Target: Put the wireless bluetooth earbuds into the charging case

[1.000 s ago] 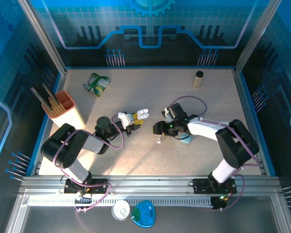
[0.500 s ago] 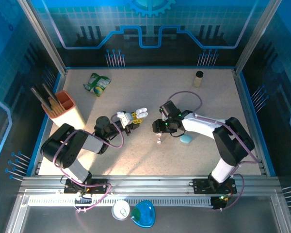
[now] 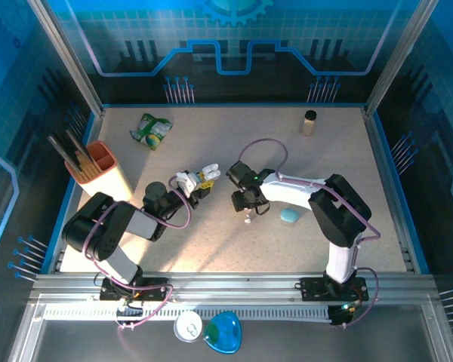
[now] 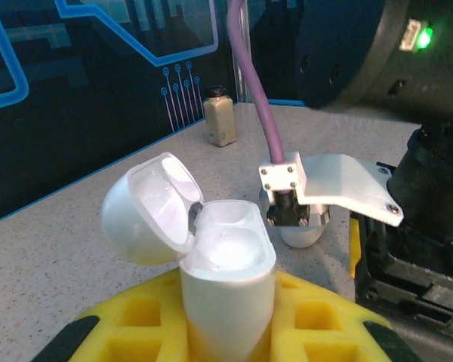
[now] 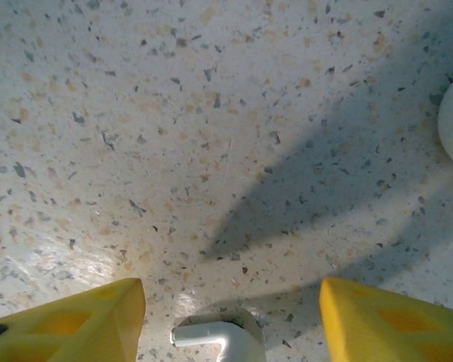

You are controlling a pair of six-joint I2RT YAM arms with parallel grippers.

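1. Where print shows, on the green packet (image 3: 151, 130) near the desk's far-left corner and the small jar (image 3: 309, 121) near the far-right corner, it is too small to read.
2. Earbud (image 5: 215, 339): tiny, glossy white, short stem. It lies on the desk's middle, between the yellow fingers (image 5: 68, 320) of the right gripper (image 5: 230, 320) and touching neither. The jaws are spread wide, released.
3. Left gripper (image 4: 226, 317) is clenched on the white charging case (image 4: 226, 256), just left of the right gripper. The case is upright, with its lid (image 4: 147, 211) flipped open to the left.
4. Teal case (image 3: 289, 216), pebble-shaped, lies shut on the desk near the earbud, to its right.
5. Desk (image 3: 211, 249): beige speckled top, blue rim, with glare and arm shadows. An orange holder (image 3: 98, 162) with dark tools stands at the left edge. The walls (image 3: 226, 45) are blue panels with circuit-line pattern.
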